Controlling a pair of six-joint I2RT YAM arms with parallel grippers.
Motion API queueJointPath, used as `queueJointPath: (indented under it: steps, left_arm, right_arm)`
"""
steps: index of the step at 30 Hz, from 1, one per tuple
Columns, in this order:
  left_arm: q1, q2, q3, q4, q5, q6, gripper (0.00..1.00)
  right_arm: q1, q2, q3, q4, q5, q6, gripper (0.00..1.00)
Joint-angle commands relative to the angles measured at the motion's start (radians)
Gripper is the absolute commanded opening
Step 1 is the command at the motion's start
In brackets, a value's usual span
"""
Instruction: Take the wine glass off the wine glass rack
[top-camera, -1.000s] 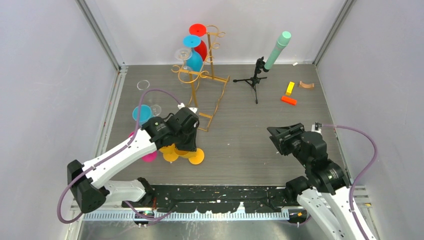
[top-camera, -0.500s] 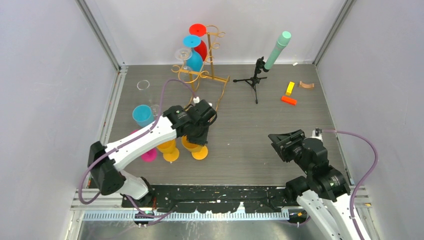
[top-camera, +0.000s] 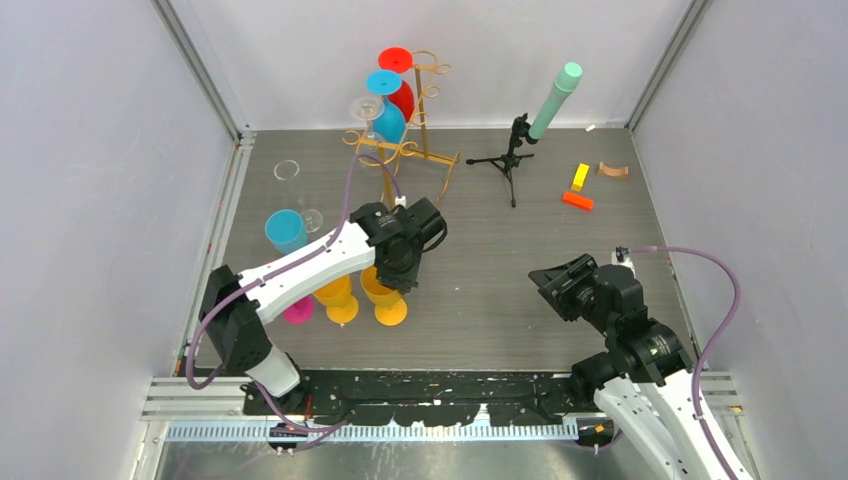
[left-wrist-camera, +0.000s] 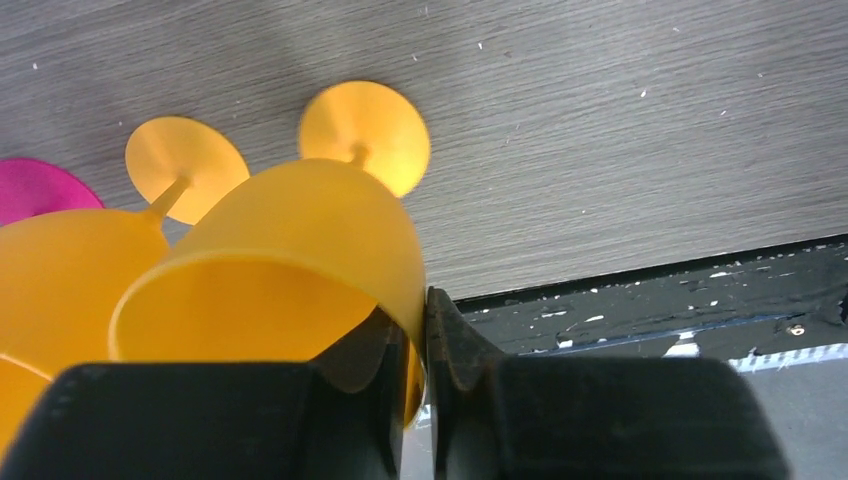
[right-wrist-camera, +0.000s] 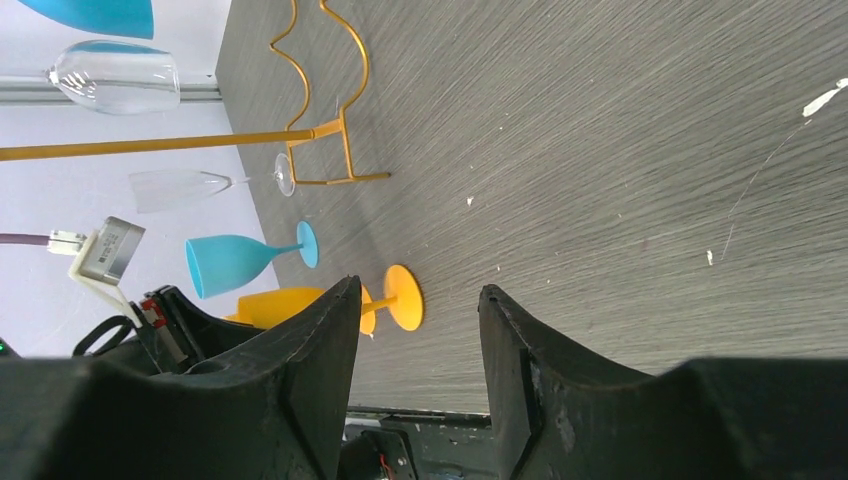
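Step in hand: set-down and release, as I read it. The left gripper (left-wrist-camera: 425, 340) is pinched on the rim of the orange wine glass (left-wrist-camera: 300, 230), one finger inside the bowl and one outside, with the wall of the glass between them. The glass is off the wine glass rack (top-camera: 415, 150). It is upright, well apart from the rack on its robot side, and its foot looks flat on the table (top-camera: 520, 270). A second orange glass (top-camera: 338, 298) stands just beside it, on the side farther from the rack. A pink glass (top-camera: 297, 312) is past that one, and a blue glass (top-camera: 285, 230) stands off the rack's left.

Three glasses hang on the rack: red (top-camera: 403, 100), blue (top-camera: 388, 122) and clear (top-camera: 367, 108).

The right gripper (right-wrist-camera: 418, 292) has its jaws apart and holds nothing. It is far off the rack's right.

Next move, my call: open the left jaws fully, then lift straight up so the inner finger clears the rim without dragging it. The risk is tipping this glass into its orange neighbour. After that, reach back toward the rack for the next hanging glass.
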Motion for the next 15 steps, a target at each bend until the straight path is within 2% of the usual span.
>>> queueJointPath:
  steps: [1,6,12,15]
  left_arm:
    - [-0.004,-0.013,0.073,-0.035,-0.05,0.015,0.19]
    - [-0.004,-0.032,0.084,-0.042,-0.096,0.047,0.37]
    - [-0.003,-0.137,0.155,0.036,-0.148,0.145,0.58]
    - [0.016,-0.189,0.195,0.081,-0.17,0.224,0.86]
  right_arm:
    - [-0.002,-0.003,0.039,0.047,-0.009,-0.031,0.53]
    - [-0.002,0.016,0.062,0.037,-0.024,-0.027,0.53]
    - [-0.002,0.052,0.101,0.037,-0.041,-0.028,0.53]
    - [-0.002,0.067,0.092,0.065,-0.004,-0.015,0.53]
